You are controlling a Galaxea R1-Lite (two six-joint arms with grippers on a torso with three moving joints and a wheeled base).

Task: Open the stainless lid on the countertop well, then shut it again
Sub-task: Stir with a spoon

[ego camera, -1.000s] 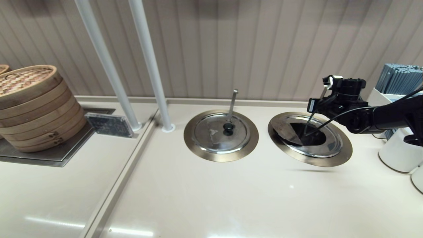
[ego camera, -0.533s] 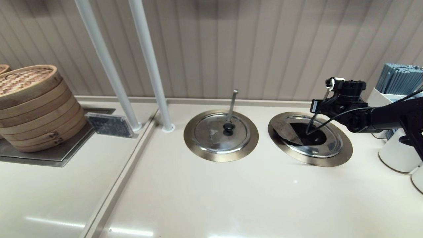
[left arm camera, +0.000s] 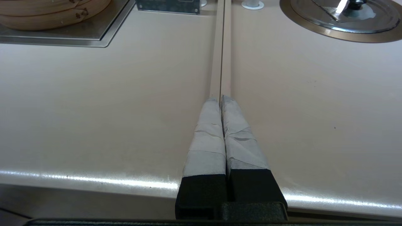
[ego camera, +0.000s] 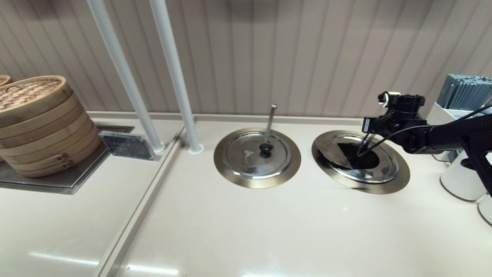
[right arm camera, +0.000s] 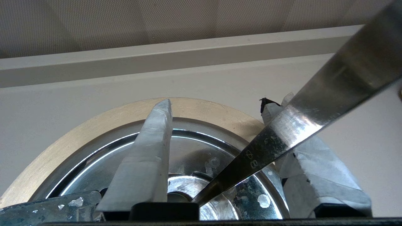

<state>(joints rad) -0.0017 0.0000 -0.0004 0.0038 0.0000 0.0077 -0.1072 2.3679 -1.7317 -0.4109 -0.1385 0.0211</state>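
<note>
Currently the right gripper (ego camera: 367,143) hovers over the countertop well (ego camera: 360,161) at the counter's right, fingers (right arm camera: 147,157) spread wide and empty, the slanting ladle handle (right arm camera: 314,116) passing between them. The stainless lid (ego camera: 338,152) appears folded half open, the well's dark interior showing; left gripper (left arm camera: 221,103) parked near the counter's front edge, fingers pressed together. Judged step: reclosing; next move calls for finding the knob, hidden from view, clear of the handle.

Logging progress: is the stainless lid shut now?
Not shut: the stainless lid is still folded partly open in the countertop well. Right gripper open above it.
</note>
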